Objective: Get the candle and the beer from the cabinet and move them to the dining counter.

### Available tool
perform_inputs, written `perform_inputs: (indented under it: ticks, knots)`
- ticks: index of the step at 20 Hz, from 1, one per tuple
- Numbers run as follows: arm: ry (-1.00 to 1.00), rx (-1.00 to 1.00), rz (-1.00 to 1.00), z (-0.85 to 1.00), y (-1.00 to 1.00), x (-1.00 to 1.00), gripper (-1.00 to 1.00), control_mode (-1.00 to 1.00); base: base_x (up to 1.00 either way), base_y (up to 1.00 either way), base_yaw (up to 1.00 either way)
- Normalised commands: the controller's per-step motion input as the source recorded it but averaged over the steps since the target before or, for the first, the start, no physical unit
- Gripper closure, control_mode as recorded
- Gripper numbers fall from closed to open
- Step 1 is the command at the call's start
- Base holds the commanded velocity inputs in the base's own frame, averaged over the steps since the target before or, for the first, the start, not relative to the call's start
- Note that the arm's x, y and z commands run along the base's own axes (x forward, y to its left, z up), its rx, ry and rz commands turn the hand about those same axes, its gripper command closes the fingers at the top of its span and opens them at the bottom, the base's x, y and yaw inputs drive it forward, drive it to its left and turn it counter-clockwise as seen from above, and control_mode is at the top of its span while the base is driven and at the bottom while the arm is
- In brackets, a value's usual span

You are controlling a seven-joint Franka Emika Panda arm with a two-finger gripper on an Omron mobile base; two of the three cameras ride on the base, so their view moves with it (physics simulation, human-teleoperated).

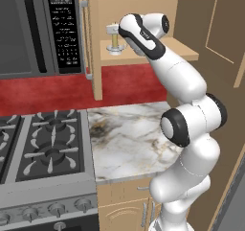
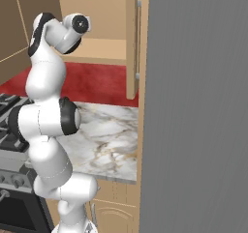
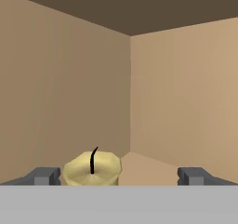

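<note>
Inside the cabinet (image 1: 143,14), the gripper (image 3: 119,175) — jaws wide, holding nothing — flanks the candle (image 3: 92,168) (marble table (image 1: 129,139) below, stove (image 1: 43,144) beside it).

The left base view shows most of the candle (image 1: 115,39) on the cabinet (image 1: 143,50) shelf. In the hand view, only the candle's top and the fingertips (image 3: 46,175) clear the bottom edge.

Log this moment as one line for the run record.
phase: reaching for candle | gripper: open, inside cabinet | candle: upright on shelf, between fingers, nearer left one, ungrasped
</note>
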Motion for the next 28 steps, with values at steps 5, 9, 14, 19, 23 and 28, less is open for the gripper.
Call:
perform_inputs:
  ticks: [5, 9, 14, 19, 23, 28]
  knots:
    - [0.0, 0.0, 0.0, 0.0, 0.01, 0.01, -1.0, -1.0, 0.0, 0.0, 0.0]
    - [0.0, 0.0, 0.0, 0.0, 0.0, 0.0, -1.0, -1.0, 0.0, 0.0, 0.0]
    - [0.0, 0.0, 0.0, 0.0, 0.0, 0.0, -1.0, -1.0, 0.0, 0.0, 0.0]
    - [0.0, 0.0, 0.0, 0.0, 0.0, 0.0, -1.0, -1.0, 0.0, 0.0, 0.0]
    - [0.0, 0.0, 0.0, 0.0, -0.04, 0.0, 1.0, -1.0, 0.0, 0.0, 0.0]
    - [0.0, 0.0, 0.0, 0.0, 0.0, 0.0, 1.0, -1.0, 0.0, 0.0, 0.0]
